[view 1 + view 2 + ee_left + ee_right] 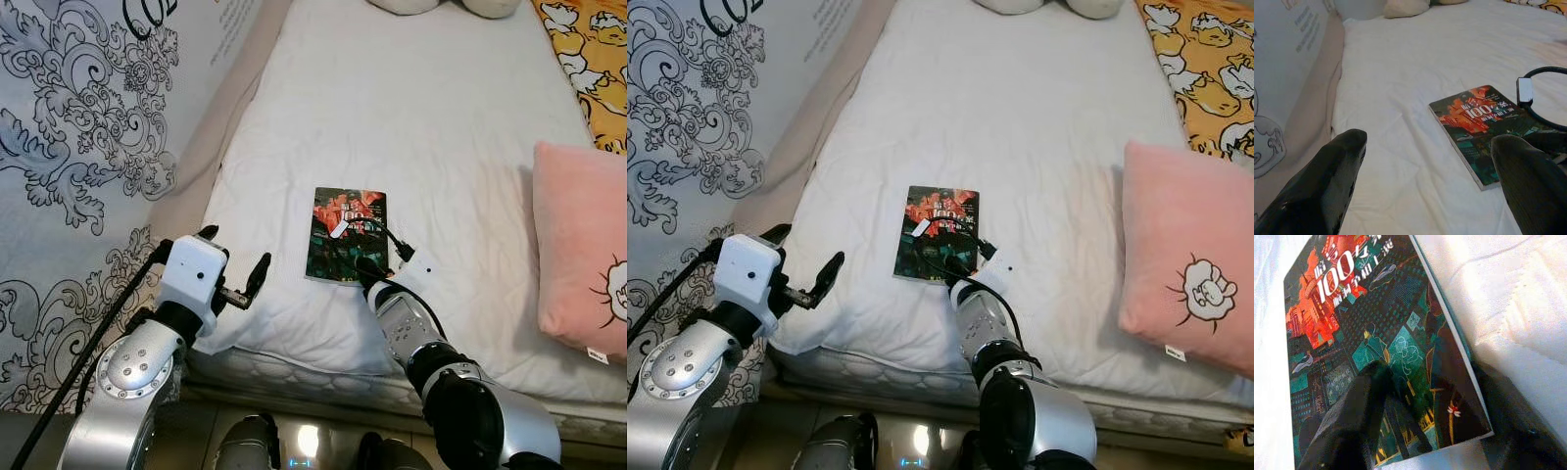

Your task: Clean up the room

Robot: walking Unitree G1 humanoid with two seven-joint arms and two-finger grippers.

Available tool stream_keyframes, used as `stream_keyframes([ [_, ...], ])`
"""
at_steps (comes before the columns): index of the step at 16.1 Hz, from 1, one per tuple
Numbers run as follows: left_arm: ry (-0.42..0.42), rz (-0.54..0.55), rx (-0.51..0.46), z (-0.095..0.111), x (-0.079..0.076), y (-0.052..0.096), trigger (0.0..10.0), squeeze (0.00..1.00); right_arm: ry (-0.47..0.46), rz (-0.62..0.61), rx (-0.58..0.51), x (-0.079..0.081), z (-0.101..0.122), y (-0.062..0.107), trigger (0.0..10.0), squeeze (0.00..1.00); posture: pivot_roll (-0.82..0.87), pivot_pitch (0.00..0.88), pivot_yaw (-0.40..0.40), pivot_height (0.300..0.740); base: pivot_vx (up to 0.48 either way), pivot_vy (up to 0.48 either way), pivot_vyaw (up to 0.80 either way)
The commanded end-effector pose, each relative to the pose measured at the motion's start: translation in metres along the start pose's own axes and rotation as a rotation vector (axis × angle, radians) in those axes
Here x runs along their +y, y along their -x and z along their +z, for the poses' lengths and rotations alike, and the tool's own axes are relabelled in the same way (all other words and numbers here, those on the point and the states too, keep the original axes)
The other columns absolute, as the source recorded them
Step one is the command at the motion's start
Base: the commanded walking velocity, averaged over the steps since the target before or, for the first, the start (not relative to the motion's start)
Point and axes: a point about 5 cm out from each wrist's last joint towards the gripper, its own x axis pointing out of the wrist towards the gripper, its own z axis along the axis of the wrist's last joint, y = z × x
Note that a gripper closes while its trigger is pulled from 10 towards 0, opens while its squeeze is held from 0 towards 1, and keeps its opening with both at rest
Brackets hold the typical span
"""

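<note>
The right wrist view shows what the head views hide: the right gripper [1425,416] has its fingers [1352,426] spread wide over the near corner of the book [1376,333], one finger lying on the cover, the other on the white sheet just off the book's edge, nothing clamped between them. From the head views the book [348,235] lies flat on the bed [421,127], near the bed's front edge, with a black cable looping over its cover from the right wrist. The left gripper [235,269] hovers at the bed's front left corner, its fingers [1327,181] open and empty; in its wrist view the book sits ahead and toward one finger. A pink pillow [1190,259] rests at the bed's right edge, a patterned yellow blanket [1205,69] beyond it.
</note>
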Motion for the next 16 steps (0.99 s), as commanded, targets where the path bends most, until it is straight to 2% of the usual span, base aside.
stream_keyframes([
  [1, -0.007, -0.017, 0.008, -0.002, -0.001, -0.002, 10.0, 0.00, -0.038, 0.013, 0.109, 0.014, -0.042, 0.008, 10.0, 1.00, 0.28, 0.145, -0.037, 0.740, 0.000, 0.000, 0.00],
  [4, -0.005, -0.037, -0.010, -0.002, -0.004, -0.011, 10.0, 0.00, -0.002, 0.027, 0.114, 0.016, -0.046, 0.009, 10.0, 1.00, 0.26, 0.085, -0.056, 0.740, 0.000, 0.000, 0.00],
  [6, 0.009, -0.063, -0.037, 0.000, -0.011, -0.022, 10.0, 0.00, 0.026, 0.045, 0.127, 0.012, -0.047, 0.010, 10.0, 1.00, 0.23, 0.015, -0.062, 0.740, 0.000, 0.000, 0.00],
  [8, 0.013, -0.071, -0.035, -0.003, -0.013, -0.026, 10.0, 0.00, 0.031, 0.034, 0.141, 0.005, -0.048, 0.010, 10.0, 1.00, 0.21, 0.000, -0.063, 0.740, 0.000, 0.000, 0.00],
  [11, 0.046, -0.071, -0.007, -0.016, -0.011, -0.032, 10.0, 0.00, 0.087, 0.012, 0.107, -0.030, -0.031, 0.012, 10.0, 1.00, 0.16, 0.000, -0.062, 0.740, 0.000, 0.000, 0.00],
  [12, 0.062, -0.078, 0.008, -0.021, -0.012, -0.035, 10.0, 0.00, 0.124, -0.003, 0.053, -0.049, -0.015, 0.016, 10.0, 1.00, 0.14, 0.000, -0.065, 0.740, 0.000, 0.000, 0.00],
  [13, 0.066, -0.080, 0.013, -0.023, -0.013, -0.036, 10.0, 0.00, 0.138, -0.009, 0.034, -0.055, -0.008, 0.018, 10.0, 1.00, 0.13, 0.000, -0.067, 0.740, 0.000, 0.000, 0.00],
  [14, 0.086, -0.064, 0.024, -0.028, -0.012, -0.040, 10.0, 0.00, 0.227, -0.019, -0.046, -0.070, 0.010, 0.026, 10.0, 1.00, 0.11, 0.000, -0.068, 0.740, 0.000, 0.000, 0.00],
  [15, 0.104, -0.039, 0.035, -0.032, -0.011, -0.042, 10.0, 0.00, 0.354, -0.024, -0.130, -0.075, 0.025, 0.034, 10.0, 1.00, 0.10, 0.000, -0.067, 0.740, 0.000, 0.000, 0.00],
  [16, 0.167, 0.017, 0.043, -0.039, -0.007, -0.045, 10.0, 0.00, 0.630, -0.026, -0.353, -0.073, 0.057, 0.051, 10.0, 1.00, 0.09, 0.000, -0.064, 0.740, 0.000, 0.000, 0.00],
])
